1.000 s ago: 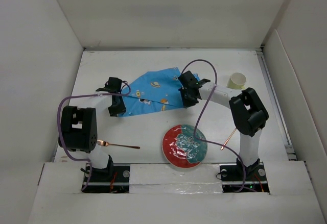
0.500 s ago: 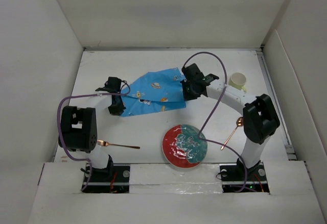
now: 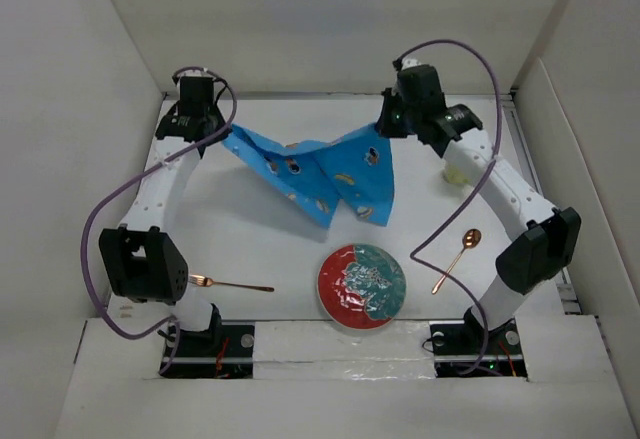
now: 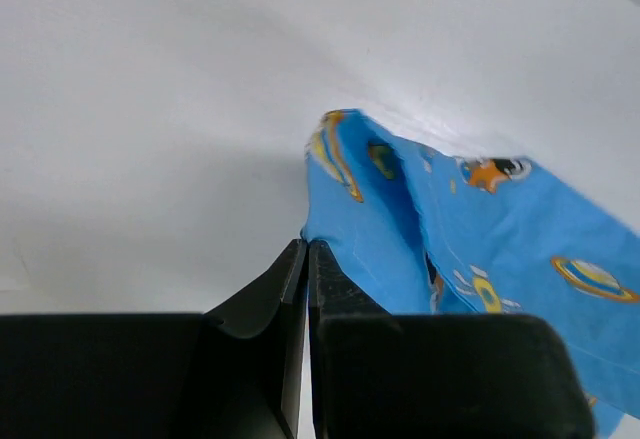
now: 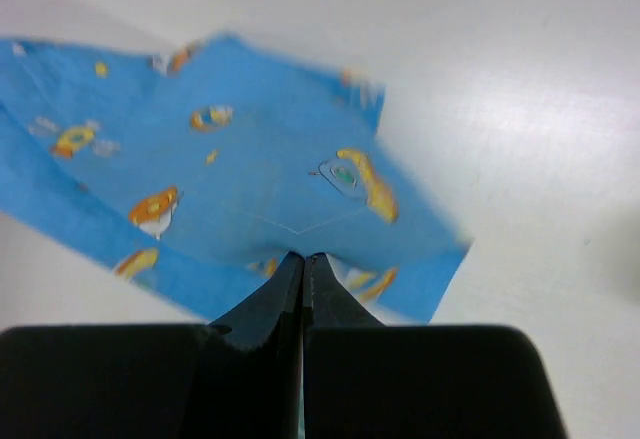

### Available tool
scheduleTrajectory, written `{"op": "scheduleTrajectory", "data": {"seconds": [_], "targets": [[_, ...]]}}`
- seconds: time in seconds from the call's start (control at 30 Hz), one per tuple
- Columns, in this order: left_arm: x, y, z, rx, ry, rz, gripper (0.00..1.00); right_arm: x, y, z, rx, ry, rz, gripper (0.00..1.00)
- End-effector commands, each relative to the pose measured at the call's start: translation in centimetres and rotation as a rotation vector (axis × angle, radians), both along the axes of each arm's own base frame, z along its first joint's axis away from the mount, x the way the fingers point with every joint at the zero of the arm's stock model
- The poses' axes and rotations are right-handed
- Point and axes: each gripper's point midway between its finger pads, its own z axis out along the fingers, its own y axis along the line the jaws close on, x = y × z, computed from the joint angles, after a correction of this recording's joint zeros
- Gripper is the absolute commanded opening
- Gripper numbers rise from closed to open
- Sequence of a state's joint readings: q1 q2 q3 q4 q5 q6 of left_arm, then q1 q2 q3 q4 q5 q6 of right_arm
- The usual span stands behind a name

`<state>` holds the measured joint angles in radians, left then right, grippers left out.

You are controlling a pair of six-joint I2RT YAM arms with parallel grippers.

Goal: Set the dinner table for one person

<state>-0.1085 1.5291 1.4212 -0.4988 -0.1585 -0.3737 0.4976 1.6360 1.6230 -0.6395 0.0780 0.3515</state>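
A blue mat [image 3: 320, 169] printed with astronauts and planets hangs between my two grippers above the white dinner table [image 3: 300, 249]. My left gripper [image 3: 222, 131] is shut on its left corner, seen in the left wrist view [image 4: 307, 244] with the mat [image 4: 480, 229] trailing right. My right gripper [image 3: 385, 129] is shut on its right edge, seen in the right wrist view [image 5: 303, 256] with the mat [image 5: 250, 189] below. A red and teal plate [image 3: 362, 286] lies near the front. A copper fork [image 3: 230, 284] lies front left, a copper spoon [image 3: 457, 257] front right.
A pale yellow cup [image 3: 458, 169] stands at the right, partly behind my right arm. White walls enclose the table at the back and both sides. Purple cables loop over both arms.
Both grippers have risen and moved toward the back, lifting the mat off the table and spreading it. The right arm has swung up and backward. The plate, fork and spoon have not moved.
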Motion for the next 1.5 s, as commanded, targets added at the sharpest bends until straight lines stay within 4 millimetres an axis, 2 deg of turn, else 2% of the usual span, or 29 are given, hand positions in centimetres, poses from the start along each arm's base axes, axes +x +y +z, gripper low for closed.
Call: {"op": "scheduleTrajectory", "data": {"seconds": [0.0, 0.03, 0.07, 0.1, 0.13, 0.17, 0.2, 0.23, 0.27, 0.33, 0.37, 0.4, 0.43, 0.47, 0.5, 0.53, 0.57, 0.6, 0.63, 0.67, 0.73, 0.77, 0.83, 0.87, 0.97, 1.07, 1.23, 1.3, 1.47], "targets": [[3.2, 1.7, 3.5, 0.048, -0.064, 0.055, 0.00, 4.8, -1.0, 6.6, 0.070, -0.151, -0.053, 0.00], [4.9, 1.8, 2.3, 0.062, -0.032, 0.064, 0.00, 6.5, -2.1, 7.6, 0.080, -0.172, -0.079, 0.00], [6.0, 1.9, 3.1, 0.067, -0.040, 0.073, 0.00, 8.4, -2.1, 6.7, 0.083, -0.149, -0.082, 0.00], [8.0, 1.9, 8.4, 0.057, -0.159, 0.091, 0.00, 9.9, -2.3, 12.1, 0.142, -0.261, -0.085, 0.00], [9.9, 2.0, 7.5, 0.066, -0.139, 0.102, 0.00, 10.8, -2.4, 14.1, 0.176, -0.296, -0.069, 0.00], [10.3, 2.5, 8.6, 0.065, -0.137, 0.127, 0.00, 11.8, -3.4, 16.0, 0.229, -0.317, -0.064, 0.00], [11.4, 2.3, 14.9, 0.033, -0.287, 0.131, 0.00, 13.4, -3.6, 14.7, 0.244, -0.281, -0.067, 0.00], [11.4, 2.5, 16.0, 0.003, -0.322, 0.132, 0.00, 12.9, -4.2, 20.4, 0.307, -0.411, -0.051, 0.00], [10.8, 3.4, 18.9, -0.088, -0.435, 0.155, 0.00, 12.9, -5.4, 22.5, 0.388, -0.448, -0.021, 0.00], [10.6, 3.5, 19.8, -0.093, -0.464, 0.168, 0.00, 13.0, -6.3, 23.8, 0.417, -0.495, -0.009, 0.00], [10.2, 4.1, 20.0, -0.071, -0.470, 0.192, 0.00, 10.7, -7.1, 26.6, 0.430, -0.551, 0.002, 0.00], [9.3, 4.3, 21.0, -0.063, -0.489, 0.197, 0.00, 11.4, -7.4, 23.2, 0.415, -0.473, -0.013, 0.00], [9.0, 4.9, 21.2, -0.059, -0.503, 0.206, 0.00, 10.9, -8.1, 22.8, 0.399, -0.472, -0.008, 0.00], [8.7, 5.6, 18.9, -0.048, -0.454, 0.225, 0.00, 10.5, -8.1, 21.7, 0.383, -0.446, 0.001, 0.00], [7.0, 5.7, 19.7, -0.048, -0.477, 0.225, 0.00, 9.1, -8.3, 21.9, 0.367, -0.447, 0.012, 0.00], [6.8, 6.2, 19.9, -0.046, -0.517, 0.238, 0.00, 9.2, -8.9, 17.3, 0.321, -0.347, -0.001, 0.00], [6.2, 7.0, 14.5, -0.021, -0.417, 0.260, 0.00, 8.6, -9.1, 15.2, 0.300, -0.305, -0.008, 0.00], [4.4, 6.9, 14.8, -0.029, -0.445, 0.261, 0.00, 6.6, -9.6, 15.2, 0.288, -0.308, -0.018, 0.00], [3.9, 6.8, 13.8, -0.039, -0.459, 0.259, 0.00, 6.2, -9.9, 8.7, 0.279, -0.199, -0.059, 0.00], [2.5, 6.5, 7.7, -0.039, -0.344, 0.250, 0.00, 5.4, -10.0, 6.7, 0.291, -0.182, -0.076, 0.00], [0.6, 5.8, 4.9, -0.082, -0.329, 0.249, 0.00, 3.6, -10.2, 3.5, 0.326, -0.152, -0.112, 0.00], [-1.1, 5.4, 0.0, -0.090, -0.229, 0.237, 0.00, 2.1, -10.2, -1.9, 0.319, -0.033, -0.127, 0.00], [-2.3, 4.6, -4.0, -0.113, -0.133, 0.209, 0.00, 0.8, -10.0, -6.6, 0.308, 0.092, -0.135, 0.00], [-3.1, 3.6, -7.2, -0.140, -0.043, 0.170, 0.00, 0.1, -10.4, -8.8, 0.288, 0.150, -0.154, 0.00], [-4.5, 2.7, -12.0, -0.158, 0.104, 0.137, 0.00, -0.6, -11.2, -11.5, 0.244, 0.209, -0.202, 0.00], [-5.6, 2.5, -14.0, -0.144, 0.176, 0.133, 0.00, -1.8, -11.6, -13.7, 0.219, 0.268, -0.215, 0.00], [-7.4, 2.3, -14.6, -0.123, 0.204, 0.113, 0.00, -4.2, -12.0, -16.6, 0.193, 0.344, -0.231, 0.00], [-8.0, 2.0, -14.6, -0.119, 0.204, 0.100, 0.00, -5.0, -12.0, -16.8, 0.182, 0.346, -0.232, 0.00], [-10.4, 1.2, -16.1, -0.128, 0.267, 0.072, 0.00, -7.7, -12.8, -19.1, 0.150, 0.399, -0.257, 0.00]]}}
